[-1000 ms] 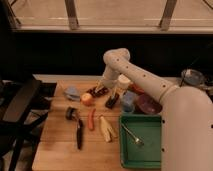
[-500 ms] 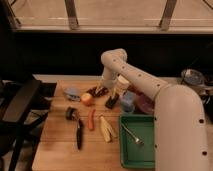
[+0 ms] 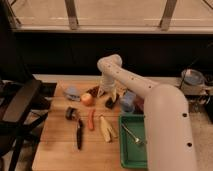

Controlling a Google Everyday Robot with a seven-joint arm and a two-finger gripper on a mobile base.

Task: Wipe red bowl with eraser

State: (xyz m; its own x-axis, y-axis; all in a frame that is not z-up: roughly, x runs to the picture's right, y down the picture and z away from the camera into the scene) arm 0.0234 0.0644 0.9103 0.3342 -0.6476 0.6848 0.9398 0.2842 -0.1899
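Observation:
The red bowl [image 3: 93, 91] is a small orange-red bowl on the wooden table [image 3: 57, 150], at back right behind my arm. The eraser [image 3: 109, 103] is a small black block lying on the table just right of the apple. My gripper [image 3: 106, 92] hangs down from the white arm [image 3: 111, 64], right beside the dark red grapes and just above the eraser. The purple bowl [image 3: 140, 103] is mostly hidden behind my arm.
A blue cup [image 3: 127, 102] stands right of the eraser. A green tray [image 3: 131, 154] with a fork [image 3: 133, 135] is at front right. A black round object [image 3: 70, 113], a black-handled tool [image 3: 79, 134], a carrot [image 3: 91, 119], a banana [image 3: 106, 129] and a grey-blue object [image 3: 72, 92] lie around.
My arm and gripper have moved down, closer to the table. The objects on the table have not moved.

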